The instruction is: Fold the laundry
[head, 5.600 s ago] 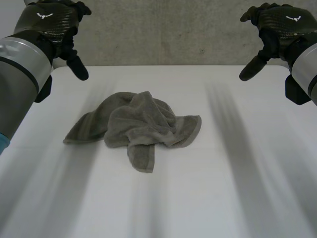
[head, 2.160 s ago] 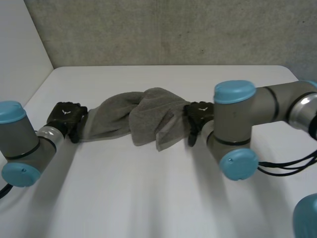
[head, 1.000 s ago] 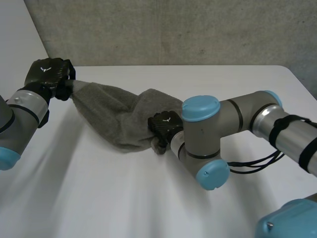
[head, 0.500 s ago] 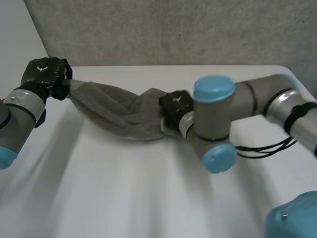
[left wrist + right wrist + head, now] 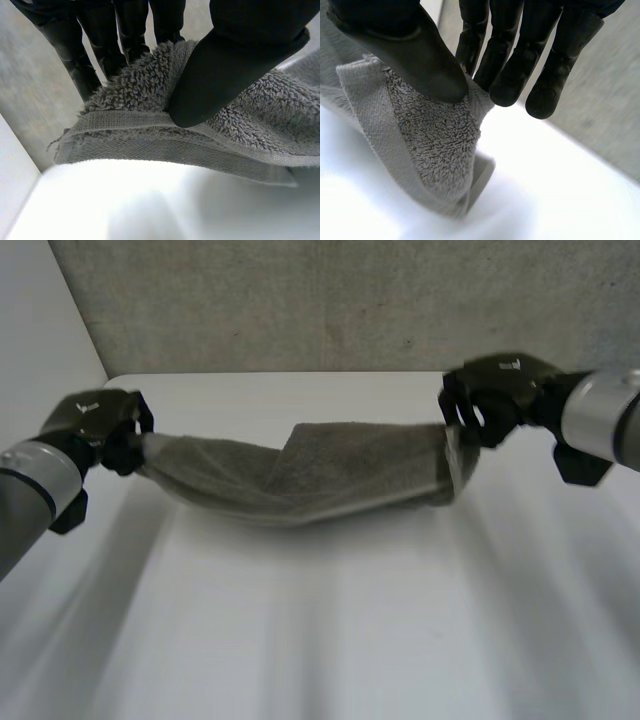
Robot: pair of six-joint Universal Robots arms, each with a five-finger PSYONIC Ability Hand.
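Note:
A grey terry towel (image 5: 310,475) hangs stretched between my two hands above the white table (image 5: 330,640), sagging in the middle with one fold lying over its centre. My left hand (image 5: 95,425) pinches the towel's left corner; in the left wrist view the thumb (image 5: 220,75) presses the hemmed edge of the towel (image 5: 150,130) against the fingers. My right hand (image 5: 495,395) holds the right corner, lifted higher. The right wrist view has its thumb (image 5: 415,55) clamping the towel (image 5: 430,140) against the fingers, the corner drooping below.
A grey concrete wall (image 5: 330,300) rises behind the table's far edge. A pale side wall (image 5: 40,340) stands at the left. My right forearm (image 5: 610,425) reaches in from the right side.
My right hand has swung from the towel's middle out to the right and upward, pulling the towel taut. The left hand has sunk a little and keeps its grip.

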